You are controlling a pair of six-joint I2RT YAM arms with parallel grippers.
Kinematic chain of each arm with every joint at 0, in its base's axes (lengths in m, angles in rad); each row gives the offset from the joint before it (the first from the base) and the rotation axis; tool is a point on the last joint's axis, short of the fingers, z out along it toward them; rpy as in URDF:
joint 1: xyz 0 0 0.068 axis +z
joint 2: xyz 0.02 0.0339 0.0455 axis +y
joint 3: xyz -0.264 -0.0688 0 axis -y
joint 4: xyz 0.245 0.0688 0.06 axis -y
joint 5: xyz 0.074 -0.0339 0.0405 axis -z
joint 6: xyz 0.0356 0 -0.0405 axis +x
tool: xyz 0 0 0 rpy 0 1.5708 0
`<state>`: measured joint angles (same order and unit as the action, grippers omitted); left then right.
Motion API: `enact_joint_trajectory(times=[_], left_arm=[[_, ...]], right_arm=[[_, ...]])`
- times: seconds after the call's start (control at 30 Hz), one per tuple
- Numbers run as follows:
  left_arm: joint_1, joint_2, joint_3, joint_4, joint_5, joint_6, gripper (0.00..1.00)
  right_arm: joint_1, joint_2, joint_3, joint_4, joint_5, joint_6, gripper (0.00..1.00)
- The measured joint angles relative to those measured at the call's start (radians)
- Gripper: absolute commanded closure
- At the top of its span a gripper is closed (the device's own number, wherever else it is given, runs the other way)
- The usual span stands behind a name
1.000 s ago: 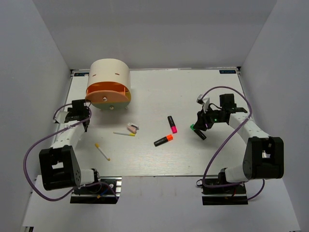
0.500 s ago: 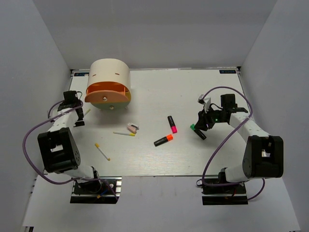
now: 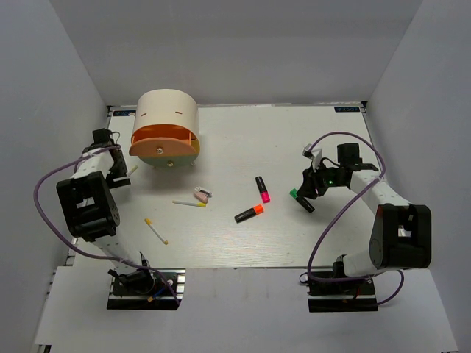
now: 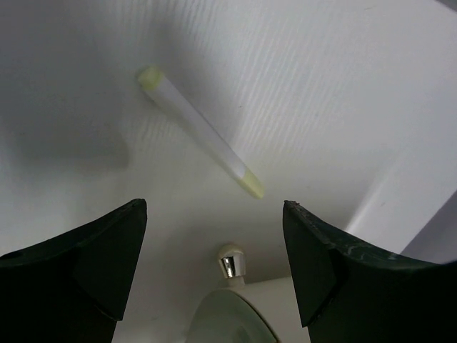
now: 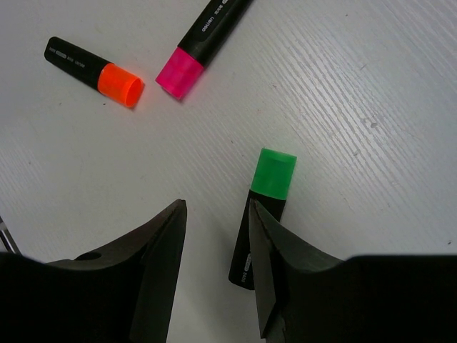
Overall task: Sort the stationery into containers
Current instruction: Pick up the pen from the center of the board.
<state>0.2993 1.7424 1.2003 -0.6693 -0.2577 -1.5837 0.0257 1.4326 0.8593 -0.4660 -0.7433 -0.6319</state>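
Observation:
The cream drum organiser (image 3: 166,126) with an orange front stands at the far left. My left gripper (image 3: 118,176) is open and empty beside it. In the left wrist view (image 4: 214,207) it hovers over a thin pale-yellow stick (image 4: 200,132), with an organiser knob (image 4: 232,261) below. Two more sticks (image 3: 190,204) (image 3: 156,231) and the pink-and-white clip (image 3: 202,195) lie mid-table. My right gripper (image 3: 307,190) (image 5: 216,207) is open, low over the green-capped marker (image 5: 273,175), which lies partly under the right finger. The pink marker (image 5: 203,36) and orange marker (image 5: 93,70) lie beyond.
White walls close in the table on the left, right and back. Purple cables loop beside both arms (image 3: 44,220) (image 3: 331,228). The left table edge (image 3: 103,147) runs just beside the left wrist.
My left arm's wrist has swung back and to the left, toward the table's left edge, beside the organiser. The right gripper has barely moved over the green marker.

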Motion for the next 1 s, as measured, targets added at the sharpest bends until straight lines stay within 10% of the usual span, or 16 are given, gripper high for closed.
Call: enact_joint_trajectory(times=[1.0], left_arm=[[-0.01, 0.106, 0.11, -0.153, 0.042, -0.301, 0.18]], right_arm=[[-0.006, 0.031, 0.0, 0.017, -0.001, 0.016, 0.54]])
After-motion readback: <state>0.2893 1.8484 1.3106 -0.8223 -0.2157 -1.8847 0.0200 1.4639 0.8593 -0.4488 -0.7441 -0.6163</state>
